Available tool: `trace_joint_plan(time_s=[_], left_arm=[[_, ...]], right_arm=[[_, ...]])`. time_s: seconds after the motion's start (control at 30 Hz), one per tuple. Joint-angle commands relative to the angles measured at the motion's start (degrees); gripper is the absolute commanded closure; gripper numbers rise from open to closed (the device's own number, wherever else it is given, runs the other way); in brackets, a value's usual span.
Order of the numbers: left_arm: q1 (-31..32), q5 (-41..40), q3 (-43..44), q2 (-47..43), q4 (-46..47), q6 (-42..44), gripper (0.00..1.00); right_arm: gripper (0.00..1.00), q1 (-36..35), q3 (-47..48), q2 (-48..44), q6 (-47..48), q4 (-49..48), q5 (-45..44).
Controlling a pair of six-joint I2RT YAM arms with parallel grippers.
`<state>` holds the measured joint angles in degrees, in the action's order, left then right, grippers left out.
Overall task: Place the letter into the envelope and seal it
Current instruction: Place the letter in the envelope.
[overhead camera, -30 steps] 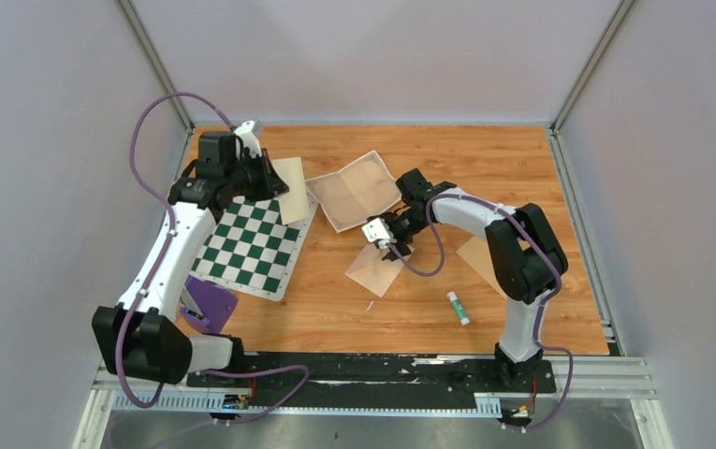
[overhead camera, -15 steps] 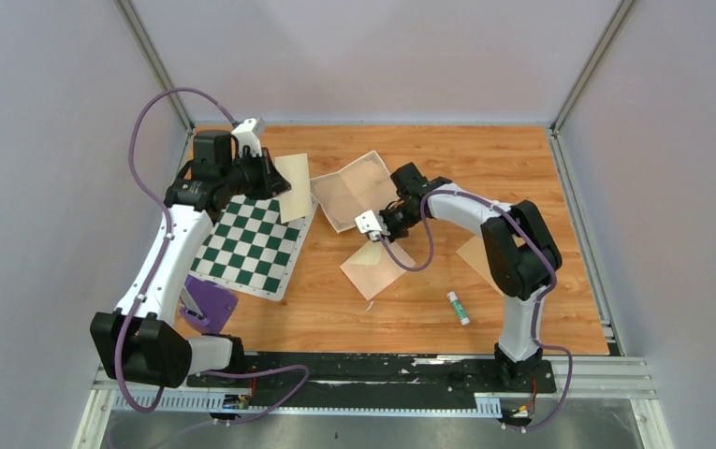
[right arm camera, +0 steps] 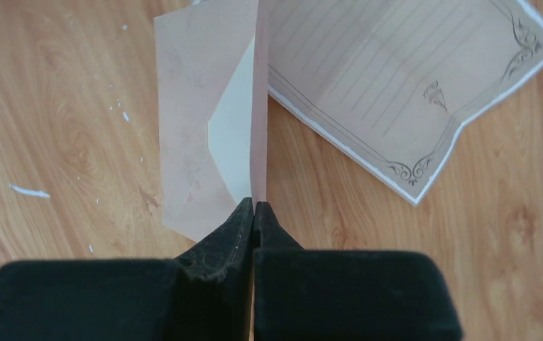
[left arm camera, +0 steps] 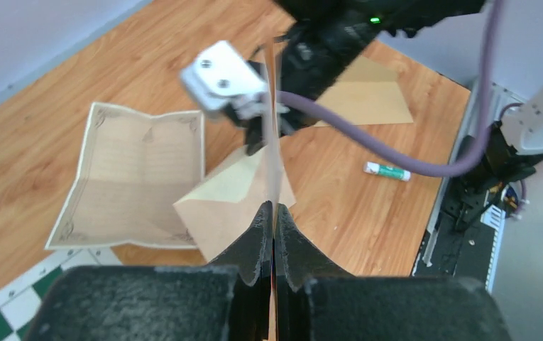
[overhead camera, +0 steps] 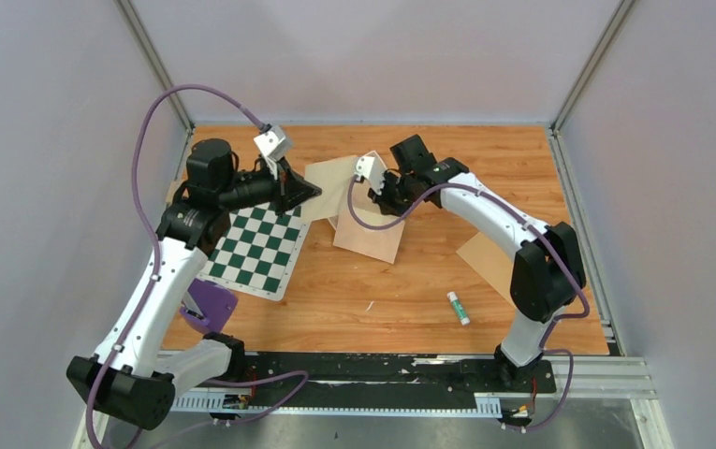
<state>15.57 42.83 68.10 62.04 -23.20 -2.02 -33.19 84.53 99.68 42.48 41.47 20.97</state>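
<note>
Holding envelope pinched in right gripper; left gripper clamps a thin sheet. Keep pocket open twd letter ahead.

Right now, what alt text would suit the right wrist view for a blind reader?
The right gripper is shut on the edge of a tan envelope, holding it up edge-on over the wooden table. Behind it the letter, lined cream paper with an ornate border, lies open on the table.
</note>
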Motion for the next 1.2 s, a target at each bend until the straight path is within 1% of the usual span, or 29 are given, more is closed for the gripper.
trace_joint_plan(time_s=[0.0,0.07,0.13,0.17,0.2,0.23,0.27,0.3,0.33,0.37,0.4,0.43,0.47,0.57,0.6,0.63,0.7,0.73,0.77,0.8,0.83,0.87,0.97,1.1,1.17], left_arm=[[2.12,4.47,1.70,1.33,-0.56,5.83,1.00],[2.99,5.16,1.17,2.04,-0.99,7.11,1.00],[3.39,6.97,0.30,1.96,-0.51,11.50,1.00],[3.54,7.50,-0.02,1.46,-0.30,15.84,1.00],[3.56,7.56,-0.60,1.22,-0.25,18.16,1.00],[3.58,7.17,-0.91,0.64,-0.39,23.33,1.00],[3.58,6.61,-1.38,0.33,-1.33,26.03,1.00],[3.59,6.41,-1.60,-0.24,-1.85,33.01,1.00],[3.59,6.29,-2.12,-0.89,-3.23,37.87,1.00],[3.59,6.38,-2.28,-1.27,-5.09,40.56,1.00],[3.59,6.56,-2.53,-1.81,-5.84,45.80,1.00],[3.59,6.83,-2.66,-2.00,-7.35,47.99,1.00],[3.61,7.64,-2.56,-2.05,-8.42,52.91,1.00],[3.59,10.25,-0.10,-0.45,-15.77,61.51,1.00],[3.79,11.73,0.88,1.24,-17.55,65.65,1.00],[4.17,12.00,2.50,2.12,-19.62,67.10,1.00],[5.67,11.22,4.72,4.73,-20.27,70.09,1.00],[6.68,10.74,5.40,6.29,-20.55,72.92,1.00],[7.15,10.50,7.17,7.15,-22.34,75.09,1.00],[8.19,9.81,8.25,9.05,-23.83,79.59,1.00],[8.66,9.38,10.76,9.98,-27.49,81.90,1.00],[9.62,8.37,11.98,11.88,-29.13,85.67,1.00],[11.26,6.90,16.18,14.37,-35.09,90.64,1.00],[14.82,1.73,15.16,14.38,-35.89,98.23,1.00],[16.35,-0.66,13.81,13.42,-34.46,99.13,1.00]], right_arm=[[1.00,0.58,4.74,2.12,-23.69,2.44,-8.78],[1.00,0.56,3.95,0.44,-26.91,2.20,-7.46],[1.00,0.94,4.57,-0.96,-29.07,4.27,-4.73],[1.00,1.40,5.56,-1.27,-29.75,5.82,-2.63],[1.00,2.21,7.07,-1.00,-30.68,7.75,-0.66],[1.00,3.22,8.82,-0.49,-31.76,9.44,1.53],[1.00,4.35,10.45,0.27,-32.58,11.43,4.13],[1.00,5.29,12.08,1.00,-32.86,13.29,6.50],[1.00,6.16,13.44,1.84,-32.40,14.82,8.76],[1.00,6.72,14.31,2.57,-31.76,16.07,10.00],[1.00,7.13,15.00,3.21,-30.92,16.97,10.61],[1.00,7.38,15.66,3.86,-29.71,17.93,11.35],[1.00,7.61,16.43,4.46,-28.33,19.06,12.38],[1.00,7.70,18.54,5.70,-24.54,21.27,15.23],[1.00,7.55,18.68,5.84,-23.17,21.39,15.68],[1.00,7.22,18.96,6.06,-21.80,21.49,15.22],[1.00,6.21,19.90,6.35,-18.56,21.95,13.73],[1.00,5.72,20.50,6.44,-17.10,22.00,13.32],[1.00,5.42,21.15,6.55,-16.29,21.99,12.88],[1.00,5.16,22.47,6.87,-16.06,21.96,12.57],[1.00,5.11,23.81,7.47,-16.18,22.20,12.68],[1.00,4.88,25.17,8.01,-16.22,23.07,12.97],[1.00,3.95,28.19,9.27,-14.80,25.46,14.53],[1.00,2.17,29.18,9.72,-13.45,27.07,15.05],[1.00,0.88,29.21,9.60,-12.44,28.17,14.69]])
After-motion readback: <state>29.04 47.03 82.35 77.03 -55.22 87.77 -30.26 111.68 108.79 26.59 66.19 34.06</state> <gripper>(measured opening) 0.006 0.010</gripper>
